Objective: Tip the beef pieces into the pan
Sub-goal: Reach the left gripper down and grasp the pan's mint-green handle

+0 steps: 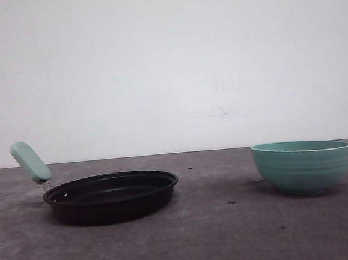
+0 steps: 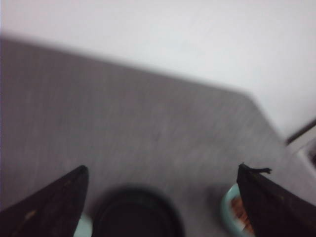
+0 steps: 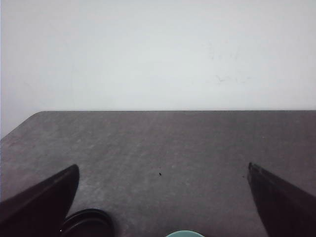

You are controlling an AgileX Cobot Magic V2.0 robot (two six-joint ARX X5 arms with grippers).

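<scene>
Front view: one grey counter, one black pan with mint handle, one teal bowl well to the pan's right. Left wrist view, blurred: reddish-brown beef pieces heaped inside the bowl. Left end effector and right end effector both spread wide, holding nothing.

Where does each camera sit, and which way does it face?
Front: low over the table, facing the wall; pan left, bowl right; no arm visible.
Left wrist: on the left arm, looking down-forward, blurred; left gripper fingers spread, over pan and bowl holding beef pieces.
Right wrist: on the right arm, looking forward; right gripper fingers spread.
Shared: pan and bowl appear in all three.
</scene>
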